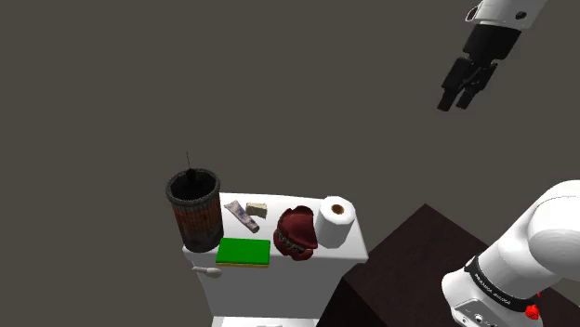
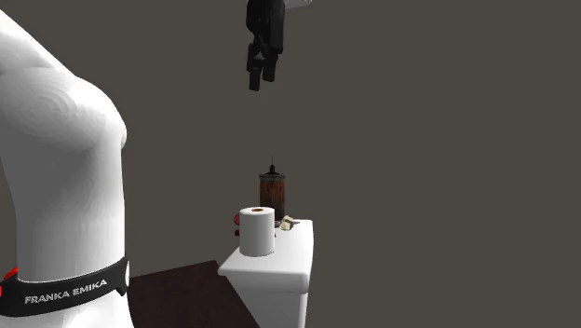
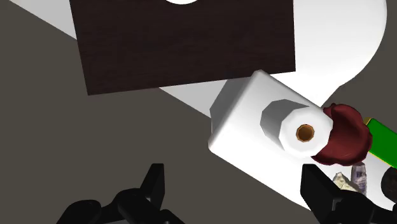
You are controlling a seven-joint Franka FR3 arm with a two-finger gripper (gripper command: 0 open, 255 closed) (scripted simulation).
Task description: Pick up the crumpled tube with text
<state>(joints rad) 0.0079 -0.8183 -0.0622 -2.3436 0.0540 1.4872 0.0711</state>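
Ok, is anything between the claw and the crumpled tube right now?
Nothing blocks a descent from above. The open claw hangs high, off to the shoulder view's right. On that side of the tube stand the paper roll and a dark red lump, so a slanted approach could meet them.

arm [image 1: 544, 237] raised high | end effector [image 1: 454, 103] tilted downward; fingers apart

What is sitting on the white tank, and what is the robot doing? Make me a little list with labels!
target: crumpled tube, lying on the white tank, untouched
beside it: dark bin, small pale lump, dark red thing
near edge: green block, lying flat
end: paper roll, upright
jaws: open, high above, holding nothing
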